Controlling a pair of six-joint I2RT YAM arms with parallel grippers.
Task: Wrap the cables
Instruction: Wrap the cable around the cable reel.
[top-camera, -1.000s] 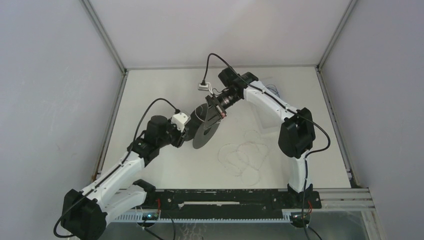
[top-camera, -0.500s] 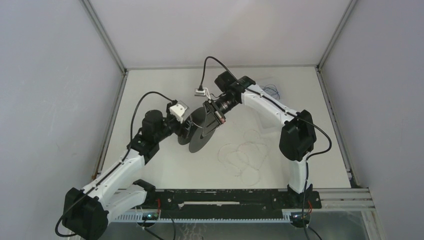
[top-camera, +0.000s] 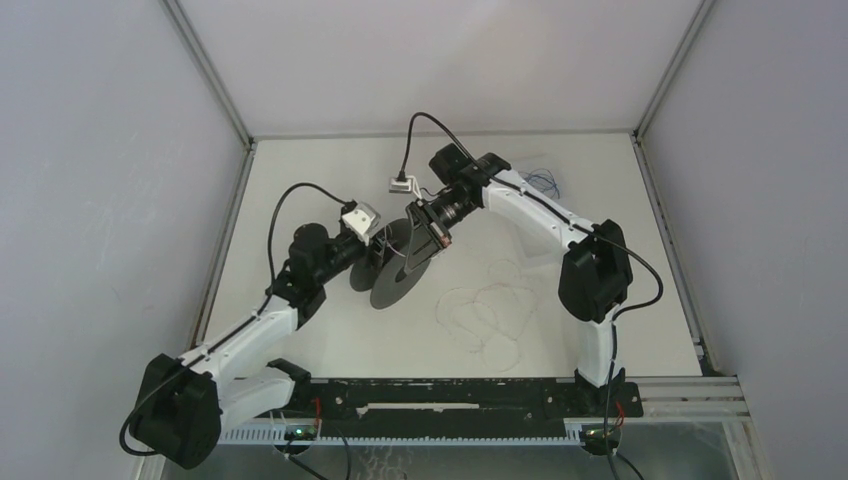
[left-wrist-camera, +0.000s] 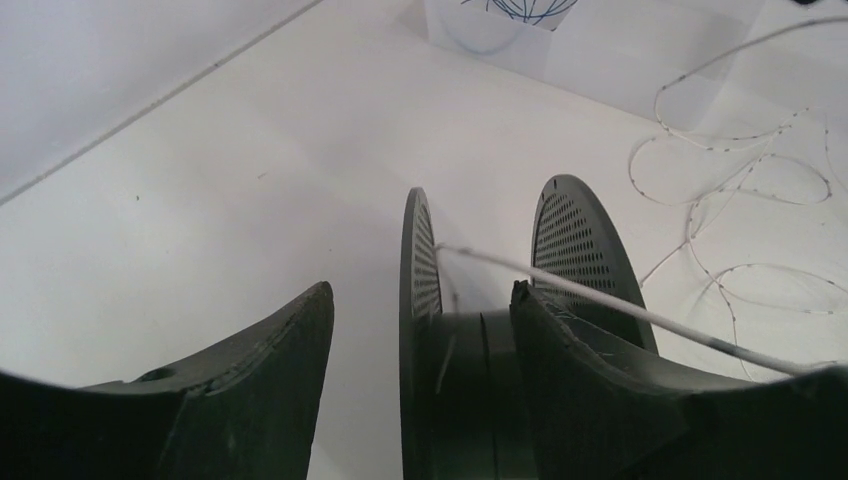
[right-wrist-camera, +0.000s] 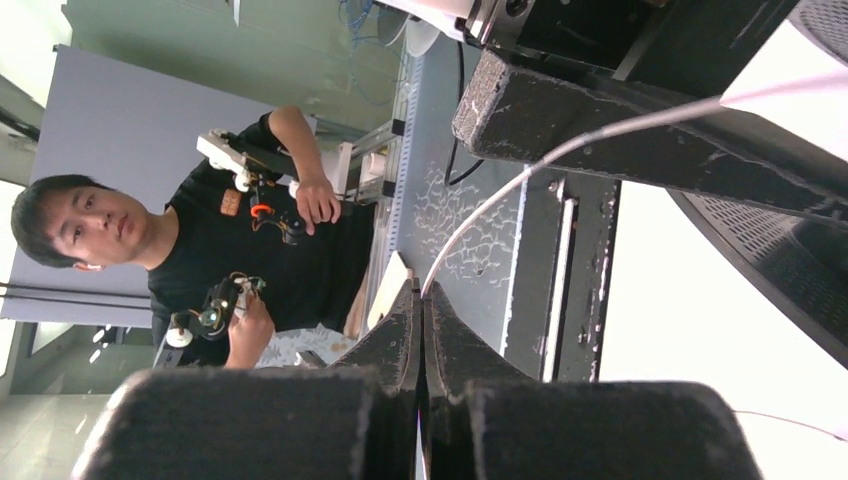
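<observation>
**Inspector:** Location of the task item?

**Assistant:** Thin whitish cables (top-camera: 487, 315) lie in loose loops on the white tabletop (top-camera: 320, 170), between the black perforated-flange spool (top-camera: 395, 272) and the right arm's base. One strand runs slack across the spool.

**Inspector:** Hands?

**Assistant:** Right hand (right-wrist-camera: 422, 295) is pressed together, pinching that strand. Left hand (left-wrist-camera: 420, 292) is spread, straddling one spool flange, its left finger apart from it.

**Inspector:** Room and edges?

**Assistant:** Grey walls (top-camera: 100, 150) on three sides. Bare surface lies left of the spool and toward the far wall. A blue wire tangle (top-camera: 541, 181) sits far right.

**Inspector:** Anything obscured?

**Assistant:** The spool hub is partly behind the left hand's other finger; contact there cannot be told.
</observation>
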